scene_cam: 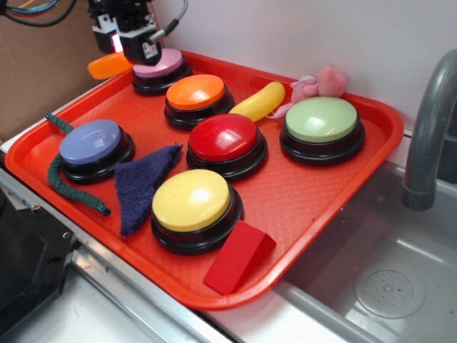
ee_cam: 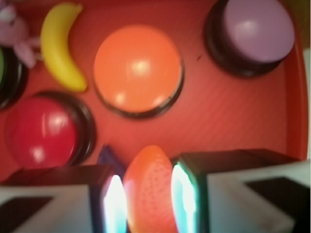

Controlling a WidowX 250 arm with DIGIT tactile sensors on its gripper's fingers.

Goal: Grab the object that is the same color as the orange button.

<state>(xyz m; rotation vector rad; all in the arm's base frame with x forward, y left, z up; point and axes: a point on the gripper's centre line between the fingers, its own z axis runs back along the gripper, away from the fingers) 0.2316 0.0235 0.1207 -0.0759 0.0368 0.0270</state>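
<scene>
Nearest the exterior camera, a red wedge block (scene_cam: 238,257) lies at the front edge of the red tray (scene_cam: 314,200), just beside the yellow button (scene_cam: 193,209). Behind it sit the red button (scene_cam: 226,143), then the orange button (scene_cam: 196,98), with a yellow banana toy (scene_cam: 260,101) just right of it. At the tray's far left corner the end effector (scene_cam: 136,51) hangs above the pink button (scene_cam: 161,68), its jaws clamped on the small orange piece (ee_cam: 147,189), which sticks out to the left, lifted off the tray. From the wrist view, the piece sits pinched between the two fingers (ee_cam: 114,204)
</scene>
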